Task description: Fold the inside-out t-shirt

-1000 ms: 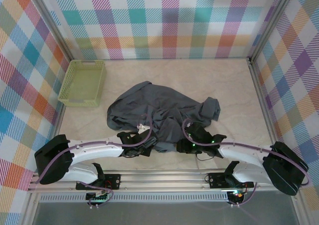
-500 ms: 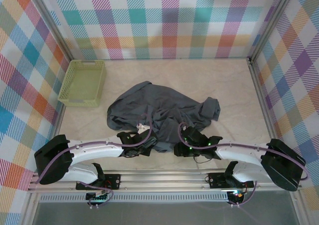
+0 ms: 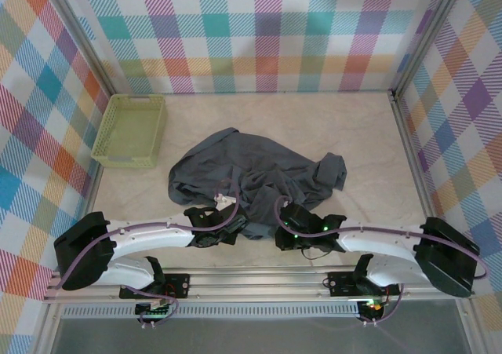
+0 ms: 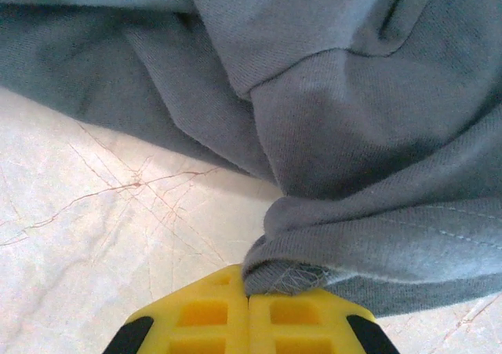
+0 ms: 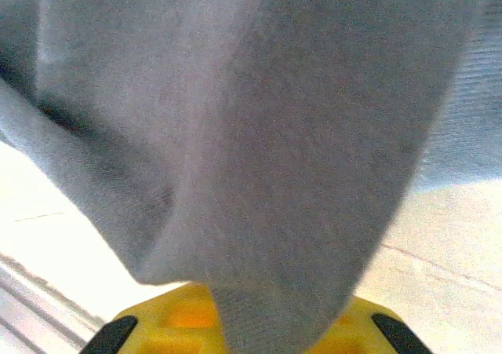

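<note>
The inside-out t-shirt lies crumpled in a dark slate-grey heap on the pale table top. My left gripper sits at its near edge. In the left wrist view the yellow fingers are pressed together, and the left gripper pinches a stitched hem fold of the t-shirt. My right gripper is just right of it on the same near edge. In the right wrist view the t-shirt hangs down and narrows into the right gripper, whose jaws are closing on the cloth.
A lime-green mesh basket stands at the far left by the checked wall. Metal rails run along the table's left and right sides, and the arms' bases sit at the near edge. Bare table lies right of and behind the shirt.
My right gripper has slid left along the shirt's near edge toward the left gripper and is closing on the cloth. The left arm has stayed put.
</note>
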